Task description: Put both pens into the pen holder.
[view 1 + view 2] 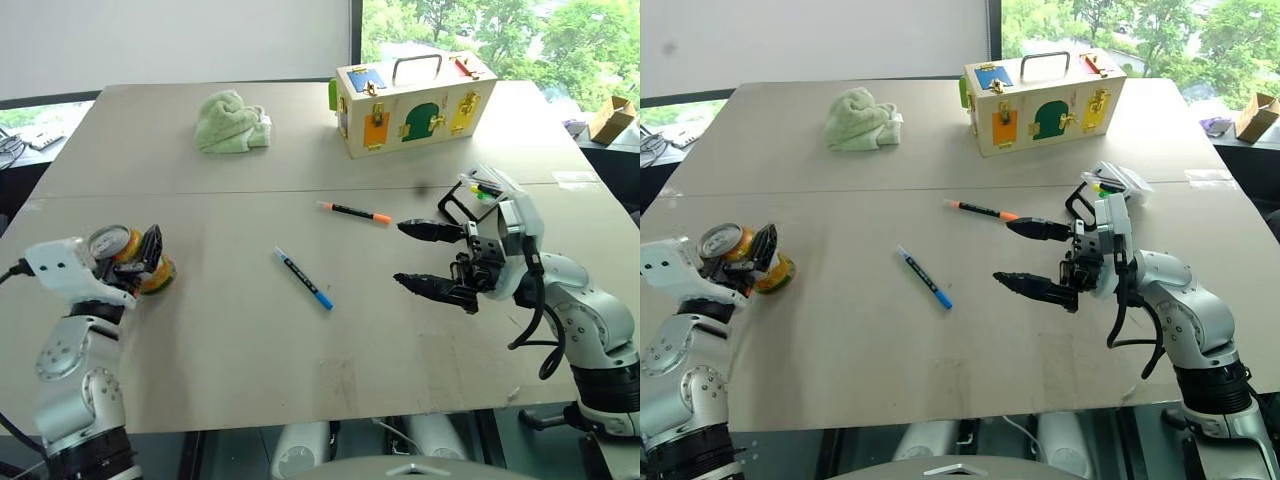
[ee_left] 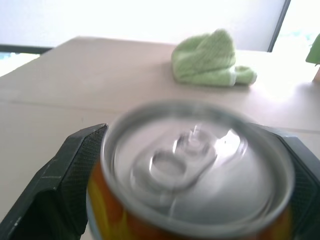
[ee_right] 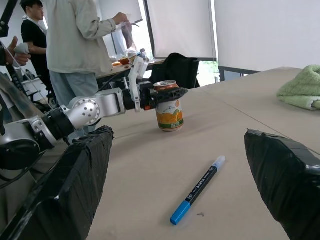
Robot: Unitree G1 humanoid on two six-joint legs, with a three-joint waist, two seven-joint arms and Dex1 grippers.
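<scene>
Two pens lie mid-table: the blue-capped pen (image 1: pixel 303 278) nearer me and the black pen with orange cap and tip (image 1: pixel 355 212) beyond it. My right gripper (image 1: pixel 400 254) hovers open and empty just right of both, fingers pointing toward them. In the right wrist view the blue pen (image 3: pixel 197 190) lies between its fingers (image 3: pixel 75 185). The pen holder (image 1: pixel 472 192), black-framed with green and yellow pens inside, stands behind the right wrist, partly hidden. Far left, my left gripper (image 1: pixel 135 250) is closed, its fingers (image 2: pixel 65 180) holding the top of an orange drink can (image 1: pixel 160 275).
The can (image 3: pixel 169 107) stands upright on the table near its left edge. A green cloth (image 1: pixel 232 122) lies at the back, and a cream wooden box (image 1: pixel 412 100) with coloured doors at the back right. People (image 3: pixel 75 40) stand beyond the table's left side.
</scene>
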